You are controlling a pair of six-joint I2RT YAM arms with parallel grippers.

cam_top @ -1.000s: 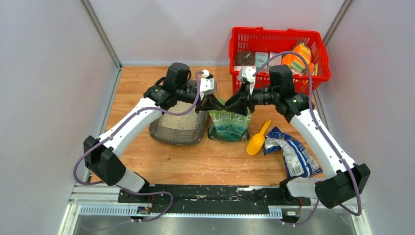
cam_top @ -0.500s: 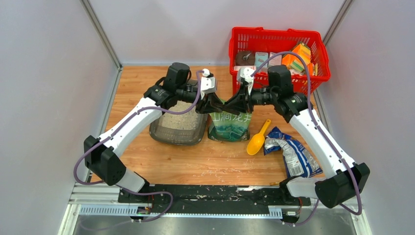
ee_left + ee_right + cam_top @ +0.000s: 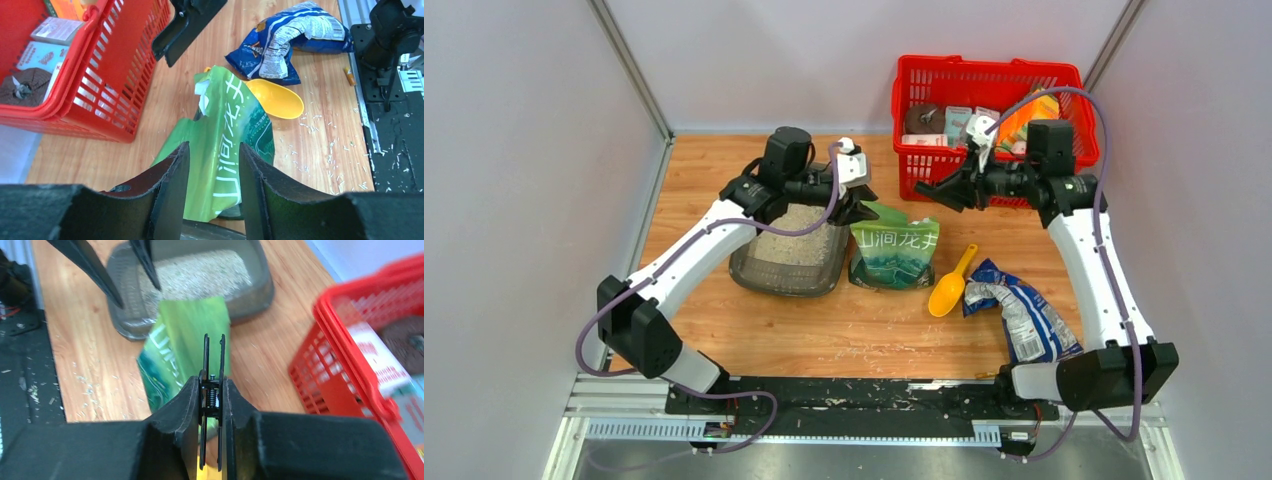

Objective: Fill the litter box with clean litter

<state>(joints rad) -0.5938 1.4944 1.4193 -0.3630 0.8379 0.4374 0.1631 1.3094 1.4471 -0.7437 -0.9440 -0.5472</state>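
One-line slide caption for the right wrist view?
Right gripper, fingers nearly together on a black clip, faces the green bag lying beside the litter box holding clean litter.

right claw (image 3: 213, 347): nearly closed, holding a black clip | below it: green bag (image 3: 186, 347) | litter box (image 3: 192, 282): holds litter (image 3: 197, 276) | red basket (image 3: 370, 345): right

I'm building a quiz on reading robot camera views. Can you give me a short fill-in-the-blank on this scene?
1. The litter box lies to the ______ of the green bag in the top view.
2. The scoop on the table is ______ in colour.
3. The right gripper hangs in front of the ______ basket.
4. The litter lies inside the ______.

Missing words: left; yellow; red; litter box
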